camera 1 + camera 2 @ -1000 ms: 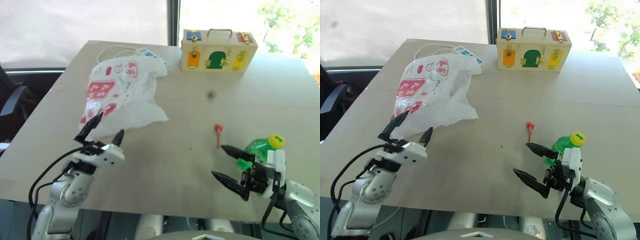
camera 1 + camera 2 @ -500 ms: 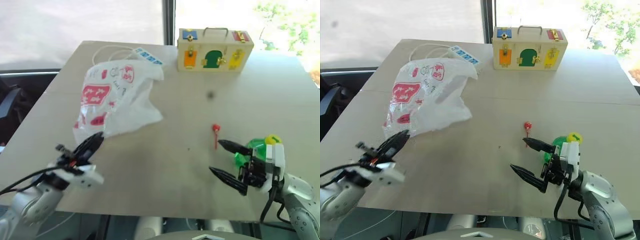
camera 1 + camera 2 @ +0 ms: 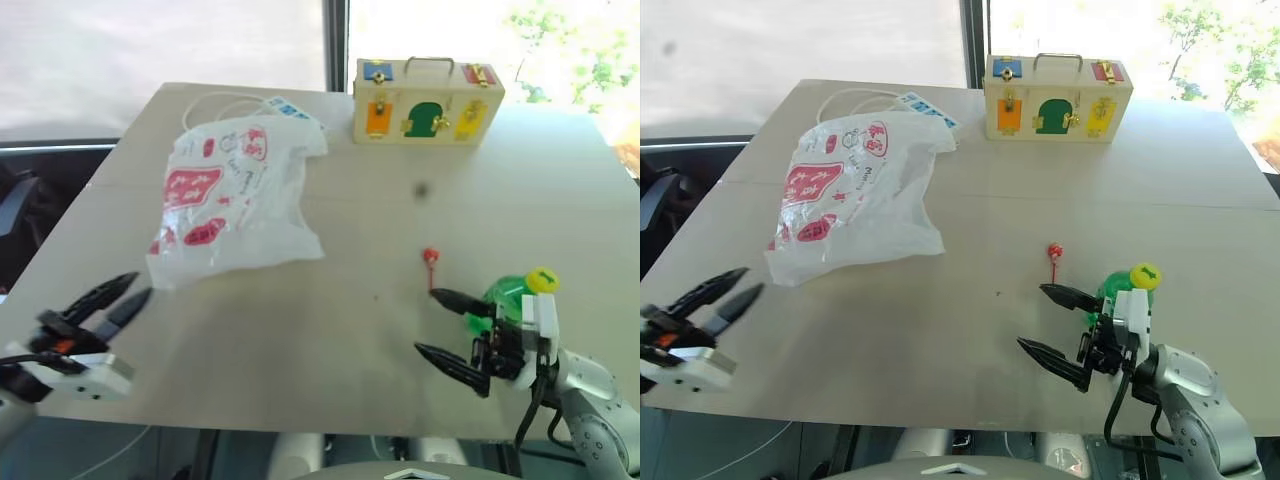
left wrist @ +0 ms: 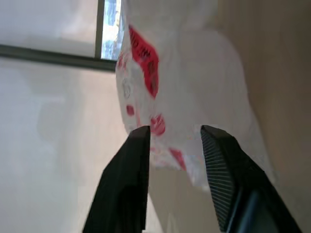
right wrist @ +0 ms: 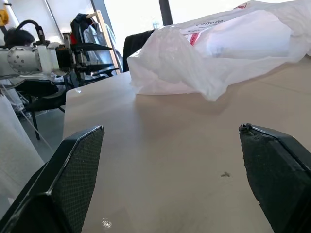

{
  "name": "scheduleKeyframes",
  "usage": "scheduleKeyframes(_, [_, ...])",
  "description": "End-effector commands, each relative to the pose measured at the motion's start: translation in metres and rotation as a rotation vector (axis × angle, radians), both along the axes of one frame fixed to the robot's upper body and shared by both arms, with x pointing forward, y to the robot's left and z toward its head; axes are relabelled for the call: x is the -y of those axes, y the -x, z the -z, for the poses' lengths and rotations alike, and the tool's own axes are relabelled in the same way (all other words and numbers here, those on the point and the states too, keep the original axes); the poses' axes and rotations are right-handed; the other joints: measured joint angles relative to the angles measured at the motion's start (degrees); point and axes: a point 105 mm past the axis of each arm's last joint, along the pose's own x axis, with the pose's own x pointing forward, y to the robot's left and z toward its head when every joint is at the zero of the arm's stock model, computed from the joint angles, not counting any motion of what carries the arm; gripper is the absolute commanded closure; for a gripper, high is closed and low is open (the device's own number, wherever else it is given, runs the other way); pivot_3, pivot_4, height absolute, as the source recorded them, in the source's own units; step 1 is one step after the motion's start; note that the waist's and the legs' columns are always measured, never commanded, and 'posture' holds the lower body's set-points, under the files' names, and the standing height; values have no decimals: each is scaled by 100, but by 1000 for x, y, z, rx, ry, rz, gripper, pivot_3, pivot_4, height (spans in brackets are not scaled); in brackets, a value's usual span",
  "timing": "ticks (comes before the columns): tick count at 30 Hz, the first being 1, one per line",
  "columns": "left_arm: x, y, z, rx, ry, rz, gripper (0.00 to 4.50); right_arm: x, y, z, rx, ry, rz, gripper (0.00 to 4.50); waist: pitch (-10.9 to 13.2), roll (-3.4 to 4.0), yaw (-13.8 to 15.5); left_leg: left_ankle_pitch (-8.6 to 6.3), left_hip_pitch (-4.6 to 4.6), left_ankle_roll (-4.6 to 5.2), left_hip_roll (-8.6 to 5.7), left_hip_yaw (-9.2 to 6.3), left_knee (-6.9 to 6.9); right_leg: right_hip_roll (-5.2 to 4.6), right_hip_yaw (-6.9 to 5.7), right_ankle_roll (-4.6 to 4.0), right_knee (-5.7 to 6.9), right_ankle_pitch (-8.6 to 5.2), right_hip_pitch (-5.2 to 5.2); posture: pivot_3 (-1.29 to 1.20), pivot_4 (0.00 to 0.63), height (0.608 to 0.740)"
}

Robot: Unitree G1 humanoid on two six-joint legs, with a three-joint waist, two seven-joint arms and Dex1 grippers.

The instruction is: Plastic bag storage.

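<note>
I see the bag (image 3: pixel 232 200) lying crumpled on the table (image 3: pixel 330 330), far left, a box (image 3: pixel 427 101) to its right at the far edge. My left pincer (image 3: pixel 112 299) hovers at the near-left edge, fingers partly apart, holding nothing, near the bag. My right pincer (image 3: pixel 450 332) gapes wide, empty, beside a green bottle (image 3: pixel 515 292).

You've got a pale wooden table (image 3: pixel 300 330) before bright windows (image 3: pixel 200 45); perhaps a dark chair (image 3: pixel 20 200) sits alongside.
</note>
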Motion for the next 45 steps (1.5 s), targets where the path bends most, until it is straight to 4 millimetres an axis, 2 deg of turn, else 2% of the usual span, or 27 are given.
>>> scheduleKeyframes(1, [12,-9,-2,35,28,-30,1066,4,3,-3,38,-2,7,0,-1,-2,1,0,1,0,4,-1,0,4,-2,0,2,0,0,0,150,731])
scheduleKeyframes(3, [21,-16,-3,69,28,-44,105,6,3,-1,38,1,9,0,4,9,12,2,6,-4,6,-1,0,10,-4,1,12,0,0,0,150,731])
scheduleKeyframes(10, [44,-54,0,122,56,-141,105,10,3,4,44,6,8,0,2,3,40,5,8,-4,3,1,63,21,-21,3,85,0,1,0,150,731])
scheduleKeyframes(17, [54,-72,-5,131,87,-163,105,10,1,4,55,4,8,0,2,4,36,9,22,-6,8,1,71,30,-11,10,106,4,1,0,150,731])
scheduleKeyframes(21, [57,-70,-11,127,102,-120,1262,7,1,3,57,1,5,0,3,3,33,22,19,15,10,0,70,28,-6,10,102,4,-1,0,150,731])
scheduleKeyframes(23, [56,-69,-13,135,93,-110,2416,6,1,2,57,-1,4,0,3,4,36,21,13,13,10,0,68,24,-5,10,101,4,-8,0,150,731])
scheduleKeyframes(24, [55,-68,-14,136,87,-106,2756,6,1,2,57,-2,4,0,3,5,35,19,11,10,10,0,68,22,-4,9,101,3,-10,0,150,731])
scheduleKeyframes(25, [54,-68,-13,133,81,-103,3348,5,1,2,58,-2,5,0,3,5,34,9,11,-7,10,0,67,19,3,9,101,3,-11,0,150,731])
scheduleKeyframes(28, [54,-65,-13,132,65,-67,4410,4,1,0,58,-5,8,0,4,5,31,9,10,-8,10,-1,67,13,11,0,101,-2,-11,0,150,731])
scheduleKeyframes(34, [67,-63,-17,134,20,75,4490,2,1,0,54,-6,8,0,5,7,30,8,8,-9,9,-1,65,6,16,-12,100,-8,-13,0,150,731])
scheduleKeyframes(37, [65,-56,-31,151,-60,173,4490,2,1,0,53,-5,8,0,5,5,25,8,5,-9,10,-2,62,6,14,-13,99,-8,-16,0,150,731])
scheduleKeyframes(39, [58,-50,-39,161,-125,225,4490,2,0,1,53,-4,8,0,7,9,22,8,5,-9,9,0,59,3,16,-14,98,-9,-17,0,150,731])
scheduleKeyframes(42, [42,-39,-37,120,-244,283,4490,1,0,2,50,-4,4,0,9,15,-2,8,2,-9,9,3,50,3,17,-14,95,-8,-27,0,150,731])
scheduleKeyframes(45, [12,-32,-30,63,-333,234,4490,1,0,3,48,-5,1,0,12,19,2,8,4,-9,9,15,43,3,17,-10,93,-6,-32,0,150,731])
